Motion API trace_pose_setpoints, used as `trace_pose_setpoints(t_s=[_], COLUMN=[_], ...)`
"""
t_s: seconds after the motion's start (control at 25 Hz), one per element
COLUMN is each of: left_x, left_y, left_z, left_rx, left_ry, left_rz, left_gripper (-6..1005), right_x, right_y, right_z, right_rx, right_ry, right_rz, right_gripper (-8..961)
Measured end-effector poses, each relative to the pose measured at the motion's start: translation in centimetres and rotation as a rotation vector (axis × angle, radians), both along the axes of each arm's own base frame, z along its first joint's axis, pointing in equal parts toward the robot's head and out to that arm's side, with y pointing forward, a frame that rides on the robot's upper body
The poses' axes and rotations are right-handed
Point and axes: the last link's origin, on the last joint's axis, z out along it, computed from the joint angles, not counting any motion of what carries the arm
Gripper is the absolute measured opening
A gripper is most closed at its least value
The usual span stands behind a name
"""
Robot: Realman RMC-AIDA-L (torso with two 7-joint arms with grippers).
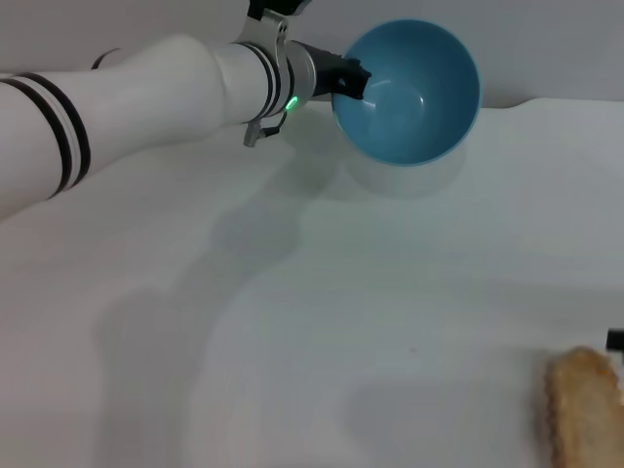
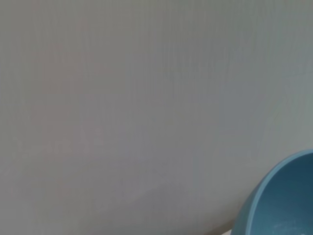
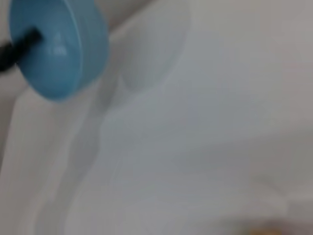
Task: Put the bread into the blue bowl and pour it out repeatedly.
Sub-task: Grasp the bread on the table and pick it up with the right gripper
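Far edge of the worktop [image 1: 322,322]: left gripper [image 1: 351,80] grasps the rim of the blue bowl [image 1: 414,93], lifted and tilted, mouth facing the near side.
Near right corner: bread [image 1: 583,409] lies flat.
Right gripper: not seen.

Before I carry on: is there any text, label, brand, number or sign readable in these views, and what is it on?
None. No readable text in any view.
Blue bowl: plain inside and out, held tilted by the left claw at its rim.
Bread: no label, lying on the white table.
Left arm: only black bands and a green light, no lettering.
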Motion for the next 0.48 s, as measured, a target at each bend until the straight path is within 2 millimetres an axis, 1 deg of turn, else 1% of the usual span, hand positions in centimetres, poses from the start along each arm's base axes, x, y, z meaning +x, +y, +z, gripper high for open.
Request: trace_pose_setpoints(t_s=[0.12,0.24,0.32,0.48], left_x=[0.1,0.0,-0.1,-0.1], left_y=[0.0,0.0,0.0,0.0], left_z=[0.0,0.0,0.0,0.1], left_rx=[0.0,0.0,0.002,0.003], left_ry=[-0.003,-0.003,-0.003,-0.003], left_rz=[-0.002,-0.001,0.001,0.002], left_gripper=[-3,-3,-3,-3], right_x=[0.6,1.0,1.1,1.0], right_y=[-0.4,-1.0,-1.2,-1.5], right_z=[-0.3,0.2,0.6,0.8], right_rx=[-0.047,-0.044,-0.036,-0.051], right_ry=[-0.033,-0.041,-0.04,-0.031], right_rz=[-0.041,-0.067,-0.071,-0.069], right_gripper=[467,467,467,468])
